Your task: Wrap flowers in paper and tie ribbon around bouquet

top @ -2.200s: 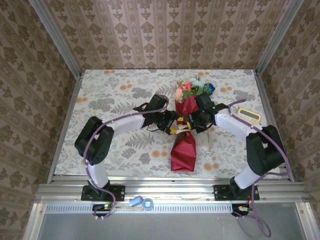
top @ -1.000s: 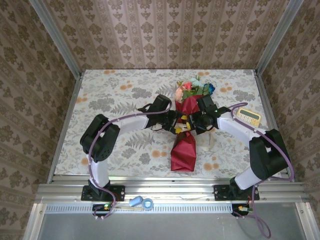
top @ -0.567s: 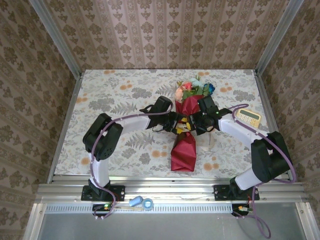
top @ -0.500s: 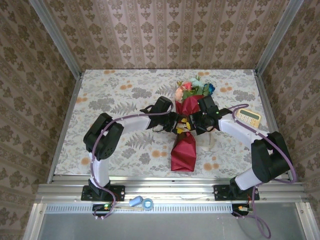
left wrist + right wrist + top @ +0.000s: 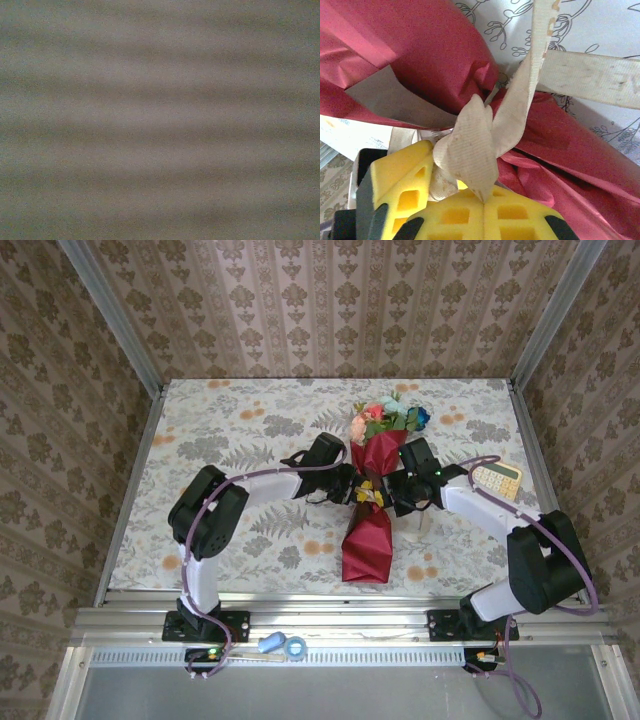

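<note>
Since the earlier frames the left arm has folded in closer and the right arm's elbow has swung outward, while both grippers have stayed at the bouquet's [image 5: 367, 535] narrow waist. The bouquet lies in the middle of the tabletop [image 5: 220, 430], with the flowers [image 5: 386, 417] at the far end. The left gripper [image 5: 352, 488] touches the waist from the left, and I cannot tell how its jaws stand. The right gripper [image 5: 485, 212] has its yellow pads pressed together, pinching the ribbon [image 5: 470, 145] just below its knot. The knot sits against the crimson paper [image 5: 420, 50]. One strand runs upward and another lies flat to the right.
</note>
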Controlling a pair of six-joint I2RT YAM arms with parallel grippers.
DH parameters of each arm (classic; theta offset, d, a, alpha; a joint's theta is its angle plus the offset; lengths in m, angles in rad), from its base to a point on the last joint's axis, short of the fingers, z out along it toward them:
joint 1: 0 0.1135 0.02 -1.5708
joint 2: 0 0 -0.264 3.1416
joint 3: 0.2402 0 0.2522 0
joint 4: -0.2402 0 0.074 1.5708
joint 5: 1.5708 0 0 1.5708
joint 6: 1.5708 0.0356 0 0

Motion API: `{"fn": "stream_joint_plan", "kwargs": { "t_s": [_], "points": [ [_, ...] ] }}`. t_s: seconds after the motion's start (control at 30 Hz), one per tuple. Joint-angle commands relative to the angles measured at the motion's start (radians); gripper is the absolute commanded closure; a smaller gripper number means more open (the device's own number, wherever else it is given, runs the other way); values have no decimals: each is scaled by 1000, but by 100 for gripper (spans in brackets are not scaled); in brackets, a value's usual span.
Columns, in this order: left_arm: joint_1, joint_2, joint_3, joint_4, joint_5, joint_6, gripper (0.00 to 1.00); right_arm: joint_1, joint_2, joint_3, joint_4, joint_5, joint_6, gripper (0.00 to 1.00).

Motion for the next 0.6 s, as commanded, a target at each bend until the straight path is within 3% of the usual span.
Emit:
{"fn": "stream_joint_plan", "kwargs": {
  "t_s": [0.0, 0.2, 0.57],
  "points": [
    [-3, 2, -6, -8, -4, 5, 72, 4, -31, -18, 12, -5, 20, 100],
    [7, -56, 5, -129, -54, 74, 59, 5, -24, -24, 24, -6, 19, 100],
    [20, -120, 21, -211, -75, 133, 49, 5, -19, -35, 28, -2, 15, 100]
  ]
}}
